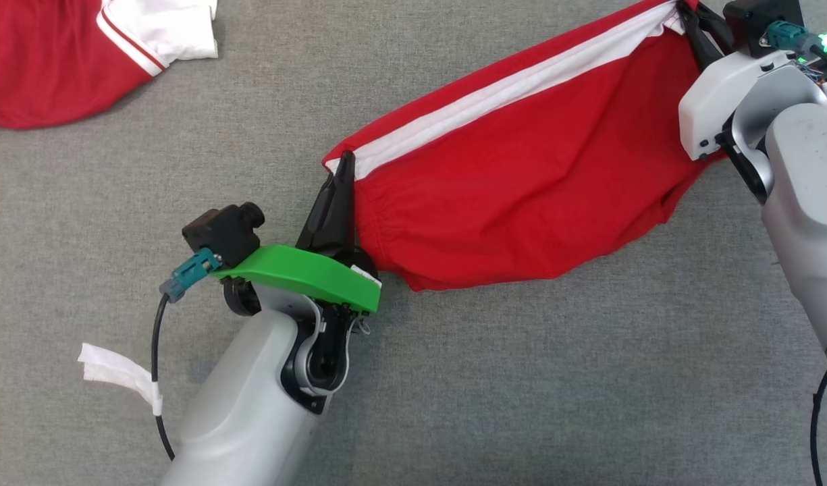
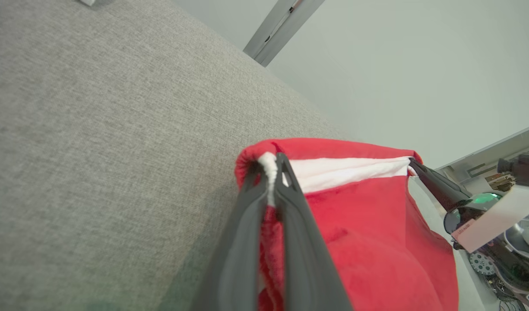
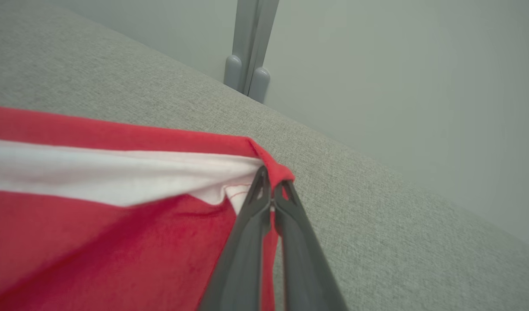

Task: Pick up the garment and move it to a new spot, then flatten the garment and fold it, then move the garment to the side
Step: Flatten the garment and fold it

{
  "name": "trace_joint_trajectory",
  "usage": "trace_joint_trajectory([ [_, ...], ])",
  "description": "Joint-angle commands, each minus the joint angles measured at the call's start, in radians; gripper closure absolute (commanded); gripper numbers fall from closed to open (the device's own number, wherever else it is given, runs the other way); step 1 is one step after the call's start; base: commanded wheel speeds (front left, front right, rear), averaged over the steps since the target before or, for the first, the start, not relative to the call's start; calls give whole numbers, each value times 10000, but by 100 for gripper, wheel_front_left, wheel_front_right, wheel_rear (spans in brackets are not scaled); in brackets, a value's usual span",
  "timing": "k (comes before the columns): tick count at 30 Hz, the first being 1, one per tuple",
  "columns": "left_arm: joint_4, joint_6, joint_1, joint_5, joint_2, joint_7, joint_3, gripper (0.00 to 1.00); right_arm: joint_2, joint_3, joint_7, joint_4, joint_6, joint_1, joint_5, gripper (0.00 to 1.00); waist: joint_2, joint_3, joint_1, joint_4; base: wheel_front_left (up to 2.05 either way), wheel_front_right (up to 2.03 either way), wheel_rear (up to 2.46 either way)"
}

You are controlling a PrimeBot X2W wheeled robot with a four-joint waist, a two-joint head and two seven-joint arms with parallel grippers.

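The left hand (image 1: pixel 344 165) and the right hand (image 1: pixel 688 15) each gripped one end of the red garment (image 1: pixel 521 189), stretched between them.

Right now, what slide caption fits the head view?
Left gripper and right gripper hold a red garment stretched between them over a grey surface.

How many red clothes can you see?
2. The held garment stretches between the left tool and right tool; the second garment lies at the head view's top left, partly cut off. Others may be hidden.
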Motion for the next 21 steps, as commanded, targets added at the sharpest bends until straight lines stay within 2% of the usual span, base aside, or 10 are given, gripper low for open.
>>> trace_joint_trajectory([
  [1, 44, 113, -212, 192, 26, -28, -34, 60, -9, 7, -180, 244, -14, -185, 46, 30, 0, -21, 0, -6, 0, 0, 0],
  [2, 85, 174, -212, 284, 26, -21, -110, 4, 32, 3, -296, 459, -14, -277, 41, 6, 0, -39, 0, -9, 0, 0, 0],
  [3, 97, 214, -205, 340, 27, -18, -148, 0, 60, 1, -383, 630, -14, -335, 24, 0, 0, -60, 0, -10, 0, 0, 0],
  [9, 50, 246, 204, 1080, 33, -19, -106, 0, 254, 37, -924, 1602, -14, -568, 30, 0, 0, -384, 0, -55, 0, 0, 0],
  [15, -341, 342, 1030, 1961, 528, -19, 165, 0, 306, 372, -1195, 2178, -14, -383, 310, 0, 0, -1017, 0, -141, 0, 0, 0],
  [21, -1075, 604, 2133, 2771, 1059, -21, 787, 0, 211, 925, -489, 2654, -14, 70, 1335, 0, 0, -1766, 0, -134, 0, 0, 0],
])
